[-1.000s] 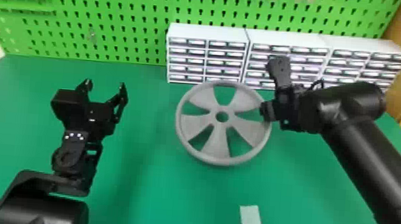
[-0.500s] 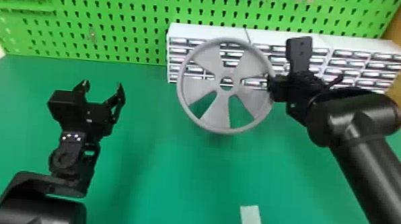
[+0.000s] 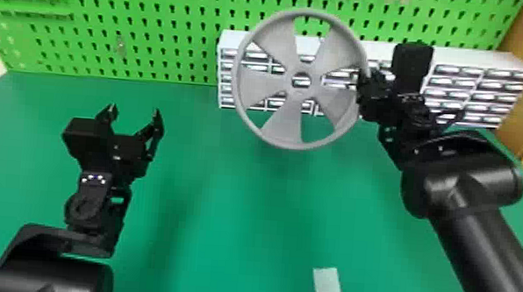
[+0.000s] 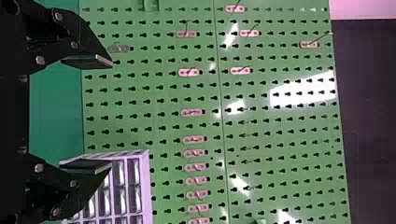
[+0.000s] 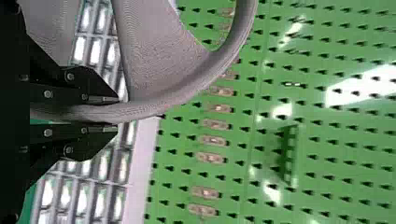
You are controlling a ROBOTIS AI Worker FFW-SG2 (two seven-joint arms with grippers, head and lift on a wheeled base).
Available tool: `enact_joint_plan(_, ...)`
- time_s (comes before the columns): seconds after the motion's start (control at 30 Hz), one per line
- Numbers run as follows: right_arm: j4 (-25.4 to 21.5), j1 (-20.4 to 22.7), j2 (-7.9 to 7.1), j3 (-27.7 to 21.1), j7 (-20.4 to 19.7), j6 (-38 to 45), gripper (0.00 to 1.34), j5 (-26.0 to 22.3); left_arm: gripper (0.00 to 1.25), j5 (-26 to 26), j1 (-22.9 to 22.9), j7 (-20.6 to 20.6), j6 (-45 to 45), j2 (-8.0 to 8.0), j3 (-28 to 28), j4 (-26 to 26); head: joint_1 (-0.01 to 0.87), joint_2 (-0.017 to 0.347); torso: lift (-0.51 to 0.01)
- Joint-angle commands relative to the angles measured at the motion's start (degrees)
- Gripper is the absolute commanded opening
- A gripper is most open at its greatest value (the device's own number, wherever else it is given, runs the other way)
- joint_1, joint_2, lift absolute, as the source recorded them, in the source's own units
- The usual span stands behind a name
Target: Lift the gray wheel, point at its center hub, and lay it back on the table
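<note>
Grips the wheel (image 3: 257,85) by its rim (image 5: 140,108) with the right tool (image 5: 116,114), pinched narrow on the band. Holds it raised off the counter (image 3: 233,225), to the left of that tool, with the drawers (image 3: 464,58) behind and the pegboard (image 3: 156,61) beyond. Leaves the left tool (image 3: 134,111) empty and wide, well apart from the wheel. May swing or sag about the pinched spot, for want of a second support and with the hub (image 3: 302,66) out to the side of the right tool. May slip along the rim in a quick turn, or knock the drawers on drifting farther back. May land edge-first and topple, if lowered without first being levelled. Faces its broad side toward the robot, near upright, with one spoke (image 3: 284,121) toward the counter. Has no long axis in its round outline; points its centre line roughly toward the robot, through the hub.
</note>
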Motion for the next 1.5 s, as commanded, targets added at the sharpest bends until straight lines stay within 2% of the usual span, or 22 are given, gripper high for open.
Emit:
enact_joint_plan(0.0, 1.86, 1.05, 0.61, 0.18, -0.07, -8.54, 0.15, 1.79, 0.76, 0.15, -0.02, 0.11, 0.0, 0.0, -0.11, 0.0, 0.692, 0.048, -0.096)
enact_joint_plan(0.3, 7.22, 2.19, 2.02, 1.68, -0.42, -22.6, 0.11, 3.46, 0.76, 0.59, 0.07, 0.2, 0.0, 0.0, -0.11, 0.0, 0.692, 0.048, -0.096)
enact_joint_plan(0.47, 9.07, 2.98, 2.63, 3.08, -3.76, -29.11, 0.11, 4.95, 0.76, 0.68, 0.16, 0.29, -0.09, -0.09, -0.2, 0.0, 0.692, 0.048, -0.096)
enact_joint_plan(0.83, 13.38, 3.6, 4.22, 3.96, -8.06, -39.83, 0.11, 8.47, 0.76, 0.85, 0.25, 0.47, -0.18, -0.17, -0.2, 0.0, 0.692, 0.048, -0.096)
enact_joint_plan(1.47, 13.64, 5.79, 4.22, 4.67, -11.49, -45.54, 0.11, 10.67, 0.76, 0.5, -0.89, 0.64, -0.44, -1.84, -1.26, 0.79, 0.692, 0.048, -0.096)
